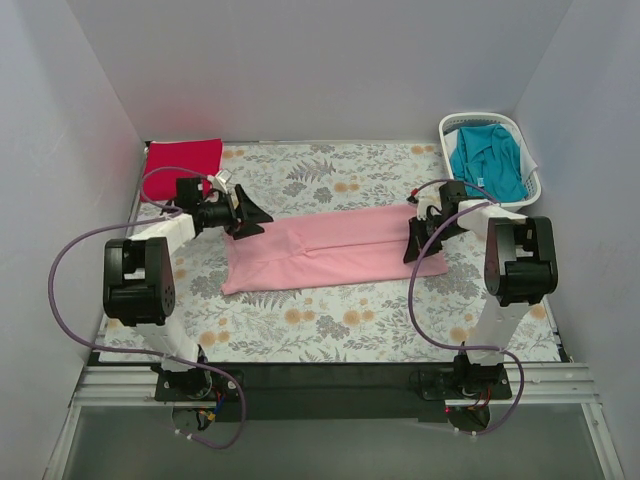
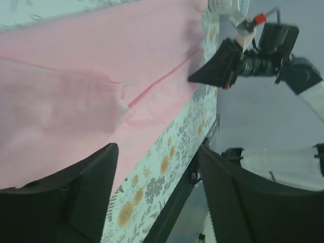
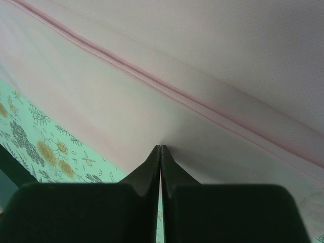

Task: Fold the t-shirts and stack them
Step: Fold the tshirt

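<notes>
Right claw (image 1: 416,248) clenches the pink t-shirt (image 1: 330,255) at its right end; left claw (image 1: 254,219) gapes over its left end.

**Room front and back, far corners taken**

Open floral cloth (image 1: 330,325) between pink t-shirt (image 1: 330,250) and arm bases; another free strip beyond it, toward the back wall (image 1: 320,70). Middle spanned by the pink t-shirt, with left gripper (image 1: 258,222) spread wide at one end and right gripper (image 1: 415,255) pinched onto the other. Far-left corner filled by folded red t-shirt (image 1: 183,165), far-right by white laundry basket (image 1: 450,125) holding teal t-shirt (image 1: 488,160).

Spread t-shirt (image 1: 330,250) lies mid-cloth (image 1: 330,175), folded t-shirt (image 1: 183,165) in far-left corner, third t-shirt (image 1: 487,160) in far-right basket (image 1: 455,125).
</notes>
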Action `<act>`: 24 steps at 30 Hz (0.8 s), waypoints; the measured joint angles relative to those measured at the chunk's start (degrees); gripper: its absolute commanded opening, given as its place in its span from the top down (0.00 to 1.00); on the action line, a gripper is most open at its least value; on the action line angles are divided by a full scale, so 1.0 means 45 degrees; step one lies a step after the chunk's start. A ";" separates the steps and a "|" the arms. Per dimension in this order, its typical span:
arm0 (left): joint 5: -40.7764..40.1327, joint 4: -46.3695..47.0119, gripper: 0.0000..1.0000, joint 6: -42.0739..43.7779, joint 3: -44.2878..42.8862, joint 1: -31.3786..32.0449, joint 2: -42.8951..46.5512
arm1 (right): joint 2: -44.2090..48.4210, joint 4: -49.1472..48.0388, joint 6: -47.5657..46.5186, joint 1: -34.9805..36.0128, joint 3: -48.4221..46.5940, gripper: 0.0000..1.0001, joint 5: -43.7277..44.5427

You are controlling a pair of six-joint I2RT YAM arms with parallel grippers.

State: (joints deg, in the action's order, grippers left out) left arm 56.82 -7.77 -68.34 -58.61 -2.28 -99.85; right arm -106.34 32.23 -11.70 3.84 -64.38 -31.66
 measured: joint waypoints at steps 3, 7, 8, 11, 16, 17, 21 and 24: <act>0.0253 0.0005 0.61 0.0117 0.0262 0.0971 0.0272 | 0.0073 0.0078 -0.0117 -0.0233 0.0000 0.99 -0.0117; 0.0427 0.0015 0.71 0.0209 0.0175 0.2375 -0.0257 | 0.0078 0.0209 -0.0121 -0.0505 -0.0146 0.99 -0.0461; 0.0437 0.0019 0.72 0.0219 0.0068 0.2613 -0.0486 | 0.0078 0.0219 -0.0121 -0.0534 -0.0233 0.99 -0.0520; 0.0393 0.0097 0.73 0.0189 -0.0325 0.3089 -0.1302 | 0.0044 0.0199 -0.0107 -0.0588 -0.0646 0.99 -0.0695; 0.0107 0.0209 0.74 0.0073 -0.0602 0.3317 -0.2565 | -0.0729 -0.0126 0.0049 -0.0670 -0.1695 0.99 -0.0855; 0.0019 0.0199 0.74 0.0073 -0.0607 0.3298 -0.2793 | -0.0962 -0.0233 0.0107 -0.0709 -0.1846 0.99 -0.0899; -0.0209 0.0073 0.74 0.0083 -0.0607 0.3201 -0.3220 | -0.2093 -0.0525 0.0466 -0.1219 -0.2356 0.99 -0.1025; -0.0345 0.0058 0.74 0.0146 -0.0627 0.3172 -0.3220 | -0.2293 -0.0525 0.0690 -0.1540 -0.2463 0.99 -0.1355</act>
State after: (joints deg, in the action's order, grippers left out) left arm 55.27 -7.51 -67.68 -61.43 11.99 -114.34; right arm -116.66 29.87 -8.60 -3.09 -75.46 -37.76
